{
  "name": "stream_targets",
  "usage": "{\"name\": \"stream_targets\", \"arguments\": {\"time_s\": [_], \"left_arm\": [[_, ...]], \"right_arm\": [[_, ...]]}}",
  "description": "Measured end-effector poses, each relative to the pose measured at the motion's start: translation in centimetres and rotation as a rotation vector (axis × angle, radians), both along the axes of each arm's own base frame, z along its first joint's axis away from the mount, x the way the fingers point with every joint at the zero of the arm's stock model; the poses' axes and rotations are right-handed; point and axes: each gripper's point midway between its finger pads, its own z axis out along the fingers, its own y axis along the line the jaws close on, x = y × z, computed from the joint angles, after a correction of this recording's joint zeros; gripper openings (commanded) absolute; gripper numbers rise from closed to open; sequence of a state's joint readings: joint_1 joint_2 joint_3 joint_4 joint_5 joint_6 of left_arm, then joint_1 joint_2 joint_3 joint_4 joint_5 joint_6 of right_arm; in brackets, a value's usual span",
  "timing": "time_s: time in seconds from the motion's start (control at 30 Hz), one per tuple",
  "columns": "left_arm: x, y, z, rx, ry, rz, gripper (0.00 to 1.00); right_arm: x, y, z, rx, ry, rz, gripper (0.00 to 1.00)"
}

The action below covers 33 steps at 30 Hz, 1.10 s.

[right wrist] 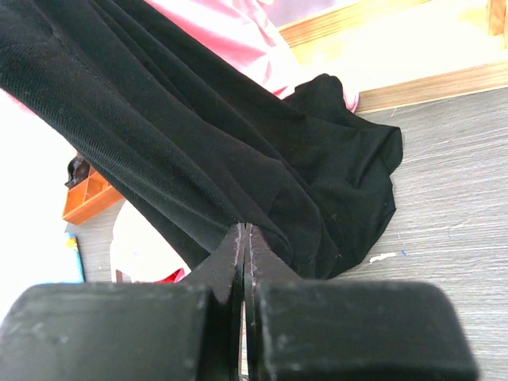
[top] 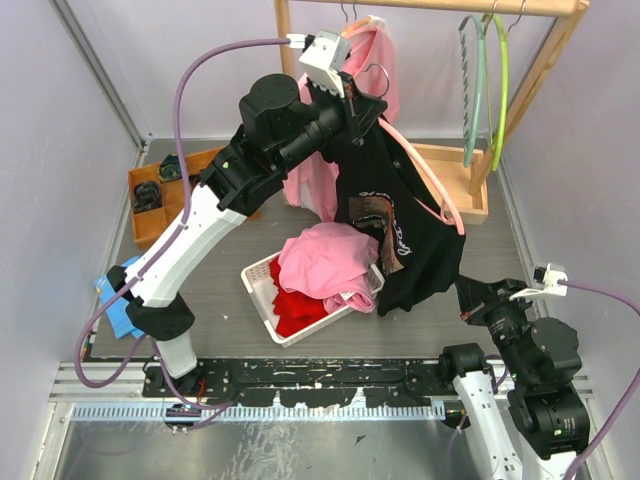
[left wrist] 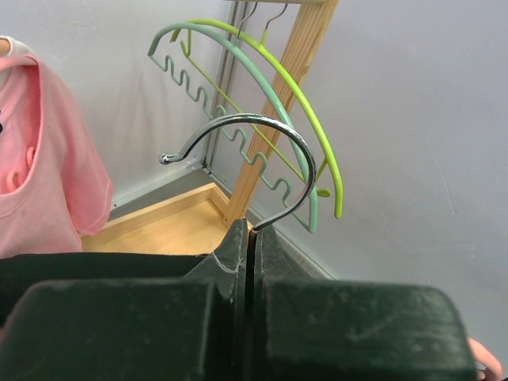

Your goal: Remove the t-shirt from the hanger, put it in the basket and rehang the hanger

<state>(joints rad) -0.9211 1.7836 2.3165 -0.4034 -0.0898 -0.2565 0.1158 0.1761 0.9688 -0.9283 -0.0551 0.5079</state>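
A black t-shirt (top: pixel 420 255) with a printed front hangs on a pink hanger (top: pixel 426 176) held up in the air in front of the wooden rack. My left gripper (top: pixel 358 100) is shut on the hanger at the base of its metal hook (left wrist: pixel 262 127), the jaws pressed together around the wire (left wrist: pixel 252 230). My right gripper (top: pixel 466 296) is low at the shirt's right bottom corner. In the right wrist view it is shut on a fold of the black t-shirt (right wrist: pixel 238 135), pinched at the tips (right wrist: pixel 244 228). The cloth runs taut, up and to the left.
A white basket (top: pixel 258 292) with pink and red clothes sits below the shirt. A pink shirt (top: pixel 378 55) hangs on the wooden rack (top: pixel 535 75), beside teal and green hangers (top: pixel 482 85). A wooden tray (top: pixel 150 225) and a blue cloth (top: pixel 115 300) lie at the left.
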Motion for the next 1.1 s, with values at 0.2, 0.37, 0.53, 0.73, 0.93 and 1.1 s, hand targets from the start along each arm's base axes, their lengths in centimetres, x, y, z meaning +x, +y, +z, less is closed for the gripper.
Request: {"name": "stream_targets", "arguments": {"time_s": [0.2, 0.37, 0.53, 0.73, 0.93, 1.1], "left_arm": [[-0.2, -0.1, 0.1, -0.003, 0.003, -0.005, 0.00], [-0.4, -0.1, 0.6, -0.031, 0.015, -0.010, 0.00], [-0.6, -0.2, 0.7, -0.041, 0.021, -0.018, 0.00], [-0.8, -0.7, 0.7, -0.049, 0.013, -0.035, 0.00], [-2.0, -1.7, -1.3, -0.015, -0.008, -0.066, 0.00], [-3.3, -2.4, -3.9, 0.032, -0.002, -0.101, 0.00]], "right_arm": [[-0.8, -0.2, -0.2, 0.009, -0.012, -0.008, 0.01], [-0.8, -0.2, -1.2, 0.011, 0.024, -0.009, 0.01], [-0.8, -0.1, -1.3, 0.013, 0.026, -0.009, 0.01], [-1.1, -0.2, -0.7, -0.007, 0.004, -0.005, 0.29], [-1.9, -1.1, 1.8, -0.077, -0.050, -0.023, 0.48], [-1.9, -2.8, 5.2, -0.149, -0.087, -0.100, 0.51]]}}
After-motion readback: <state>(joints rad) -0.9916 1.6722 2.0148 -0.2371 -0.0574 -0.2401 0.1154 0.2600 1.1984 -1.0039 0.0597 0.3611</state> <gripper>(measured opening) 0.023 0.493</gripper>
